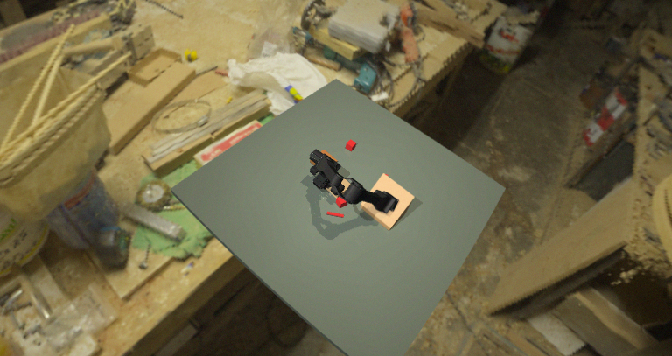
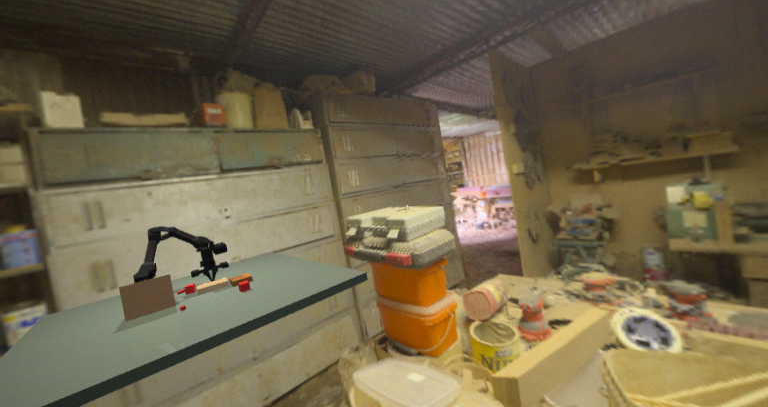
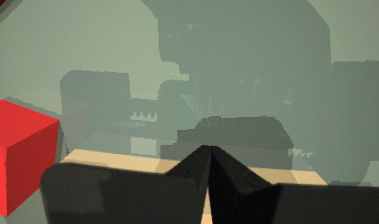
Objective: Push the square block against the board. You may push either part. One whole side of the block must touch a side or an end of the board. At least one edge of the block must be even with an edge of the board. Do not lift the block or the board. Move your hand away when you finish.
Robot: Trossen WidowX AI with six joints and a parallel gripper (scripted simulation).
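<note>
The square block (image 1: 325,152) (image 2: 241,279) is orange-brown and lies flat, partly hidden by the arm in the top view. The board (image 1: 346,183) (image 2: 213,285) (image 3: 100,159) is a long, pale tan piece lying flat, mostly covered by the arm in the top view and by the fingers in the wrist view. In the exterior view their near ends look close together; whether they touch is unclear. My gripper (image 2: 212,279) (image 3: 208,154) is shut and empty, pointing down, with its tips at or just over the board. Contact cannot be told. The block is outside the wrist view.
One red cube (image 1: 341,202) (image 2: 190,288) (image 3: 25,157) is beside the board, near a thin red rod (image 1: 334,214). Another red cube (image 1: 351,145) (image 2: 244,286) is near the block. A large tan panel (image 1: 402,195) (image 2: 147,297) stands by the arm's base, near a small red piece (image 2: 183,307).
</note>
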